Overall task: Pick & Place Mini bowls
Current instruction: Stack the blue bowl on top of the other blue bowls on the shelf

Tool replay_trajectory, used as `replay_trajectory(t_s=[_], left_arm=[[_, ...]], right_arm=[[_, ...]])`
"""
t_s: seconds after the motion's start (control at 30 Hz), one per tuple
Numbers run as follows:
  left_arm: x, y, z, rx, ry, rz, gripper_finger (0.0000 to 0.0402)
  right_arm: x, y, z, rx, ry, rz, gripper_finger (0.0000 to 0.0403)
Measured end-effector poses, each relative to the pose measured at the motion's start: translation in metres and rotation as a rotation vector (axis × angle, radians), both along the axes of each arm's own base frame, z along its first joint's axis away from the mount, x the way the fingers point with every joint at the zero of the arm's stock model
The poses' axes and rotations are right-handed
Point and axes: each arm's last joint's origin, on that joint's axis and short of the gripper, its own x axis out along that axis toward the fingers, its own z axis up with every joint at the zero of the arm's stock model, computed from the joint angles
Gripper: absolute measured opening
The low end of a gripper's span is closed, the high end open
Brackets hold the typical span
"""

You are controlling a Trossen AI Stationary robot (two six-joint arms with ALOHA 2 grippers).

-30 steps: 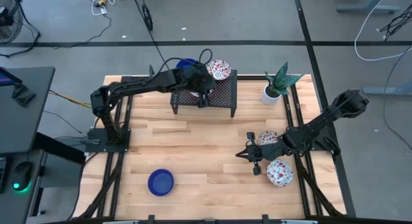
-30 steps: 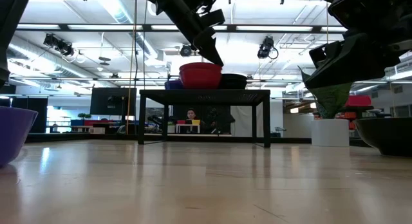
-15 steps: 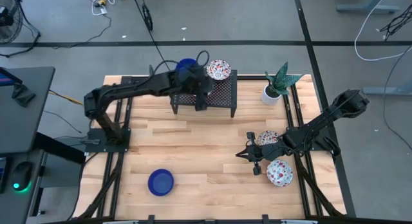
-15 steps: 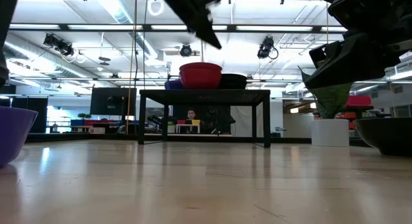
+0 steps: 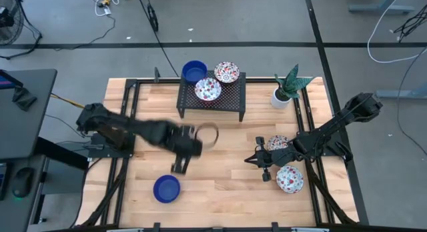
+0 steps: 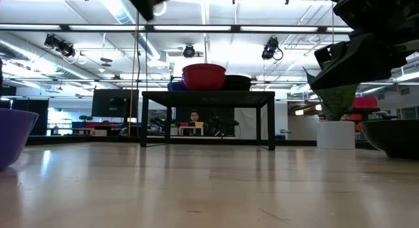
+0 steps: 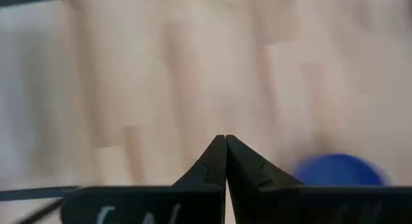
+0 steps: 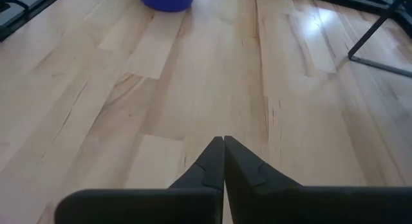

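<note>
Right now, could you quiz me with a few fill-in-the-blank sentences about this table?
1. The black rack holds ____ bowls.
2. The lone bowl near the left gripper is coloured ____.
3. The right gripper has its fingers ____.
4. The plant stands at the rack's ____ side in the high view.

Missing words: three; blue; shut; right

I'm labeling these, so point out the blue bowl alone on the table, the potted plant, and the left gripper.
blue bowl (image 5: 166,189), high view, its inside.
potted plant (image 5: 281,97), high view, white pot.
left gripper (image 7: 225,141), left wrist view, fingertips.
</note>
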Motion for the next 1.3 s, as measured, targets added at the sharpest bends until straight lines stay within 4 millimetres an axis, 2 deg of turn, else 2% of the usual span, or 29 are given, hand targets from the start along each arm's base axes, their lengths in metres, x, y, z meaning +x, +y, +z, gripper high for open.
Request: replay_trajectory(t_s=[0.2,0.3,0.43,0.57,0.73,0.83,0.97,1.3], left_arm=[[-0.02,-0.061,-0.004,-0.083,-0.015,0.066,0.0017],[-0.027,-0.082,-0.009,-0.099,-0.016,0.094,0.0026],[-0.032,-0.109,-0.025,-0.077,0.0,0.122,0.0049],[-0.034,-0.135,-0.049,-0.092,0.045,0.218,0.01],[-0.04,-0.16,-0.077,-0.176,0.181,0.382,0.0186],[-0.042,-0.17,-0.09,-0.184,0.238,0.431,0.0222],[-0.042,-0.176,-0.103,-0.151,0.258,0.424,0.0236],[-0.023,-0.164,-0.122,-0.146,0.349,0.441,0.0188]], right_arm=[[0.005,-0.005,0.003,-0.073,-0.041,0.023,0.0009],[0.008,-0.009,0.006,-0.104,-0.072,0.024,0.0009],[0.012,-0.015,0.009,-0.151,-0.096,0.025,0.0009],[0.015,-0.021,0.011,-0.182,-0.123,0.022,0.0009],[0.019,-0.028,0.015,-0.197,-0.154,-0.004,0.0009],[0.022,-0.032,0.016,-0.181,-0.167,0.002,0.0009],[0.023,-0.036,0.016,-0.158,-0.171,0.026,0.0009],[0.023,-0.037,0.015,-0.116,-0.157,0.017,0.0009]])
